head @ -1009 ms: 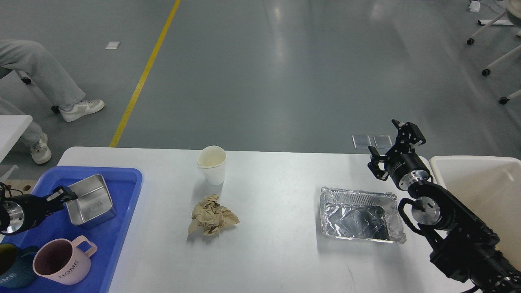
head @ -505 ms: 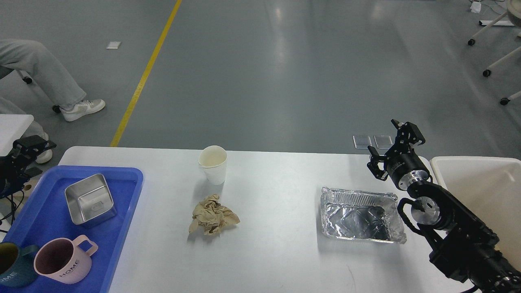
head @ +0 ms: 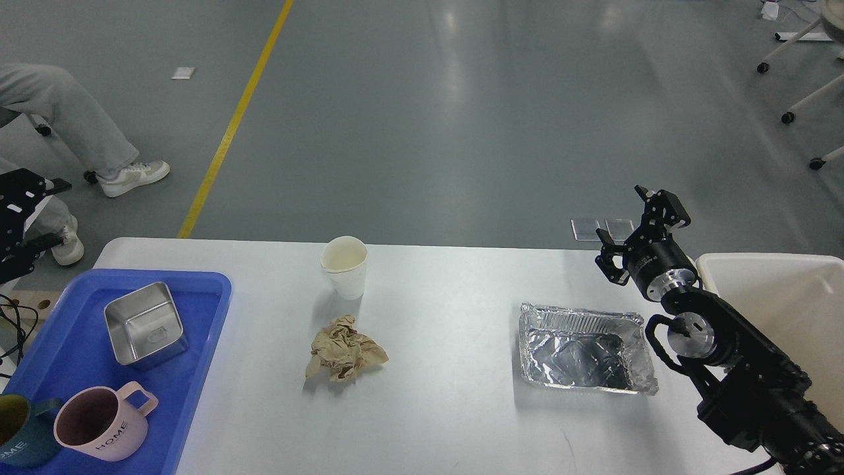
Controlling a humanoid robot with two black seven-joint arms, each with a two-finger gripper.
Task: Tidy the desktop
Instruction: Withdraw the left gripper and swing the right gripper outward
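Desktop point(head: 448, 409): right end effector point(head: 636, 227) spread wide, holding nothing.

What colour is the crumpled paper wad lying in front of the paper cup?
Light brown, kraft-paper tan; the crumpled paper wad shows clearly in the head view.

Matt white desktop point(head: 448, 409) — crinkled shiny foil tray point(head: 583, 348), crumpled brown paper point(head: 343, 348), glossy blue plastic tray point(head: 198, 343).

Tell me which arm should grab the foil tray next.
Right, probably. The right gripper hangs open just beyond the foil tray, beside the white bin; the left gripper is off the desktop, past the blue tray.
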